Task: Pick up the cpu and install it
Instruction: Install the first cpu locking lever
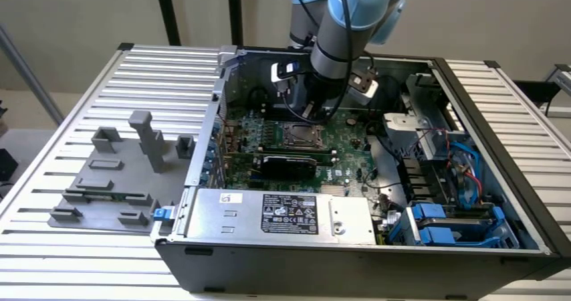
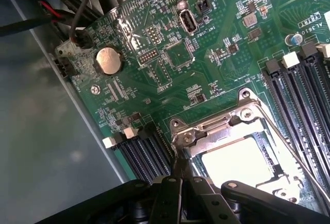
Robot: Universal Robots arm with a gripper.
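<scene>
Surface: a ribbed metal table (image 1: 160,73) is seen under an open PC case (image 1: 357,261); a pale wall stands behind.
Fixture: a grey plate with blocks (image 1: 111,180) lies beside the case, on the exterior view's left.
Landmark: the socket (image 2: 242,146) sits on the green motherboard (image 2: 170,59), frame lowered.
cpu (image 2: 237,163): seated flat inside the socket, square, no long axis discernible.
gripper (image 2: 178,193): positioned just above the socket edge; fingers closed, holding nothing.

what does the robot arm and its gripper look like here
The arm is built of silver-grey metal tubes with light blue joint caps. A black cable runs down beside its lower segment. The gripper, seen from the wrist view, is made of matte black linkage pieces joined by small round pins.
</scene>
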